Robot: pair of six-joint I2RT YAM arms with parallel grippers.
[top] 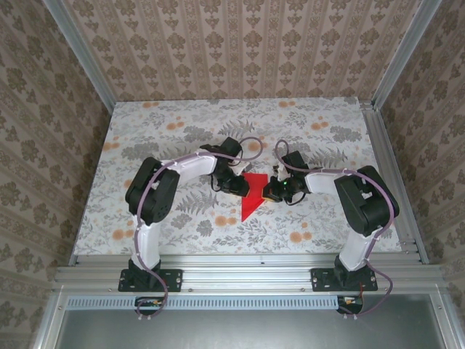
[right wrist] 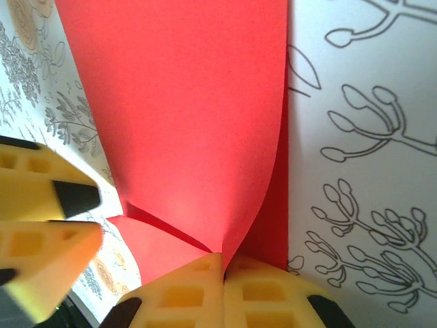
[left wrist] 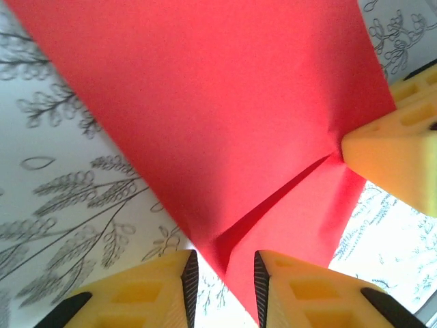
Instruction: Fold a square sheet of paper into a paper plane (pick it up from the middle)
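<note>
The thin red paper sheet [top: 252,195], creased to a point, lies on the floral surface [top: 182,123] between both claws. A tug could tear or skew it: the right claw [right wrist: 223,263] pinches its edge tight, while the left claw [left wrist: 225,268] stands slightly spread around a corner, gripping nothing

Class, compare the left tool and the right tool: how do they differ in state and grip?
The left tool has its fingers apart with a gap between them, while the right tool has its fingers pressed together. The right tool pinches the red paper, whereas the left tool clamps nothing, the paper's corner lying at its gap. Both have yellow fingers and sit at the paper's edge.
</note>
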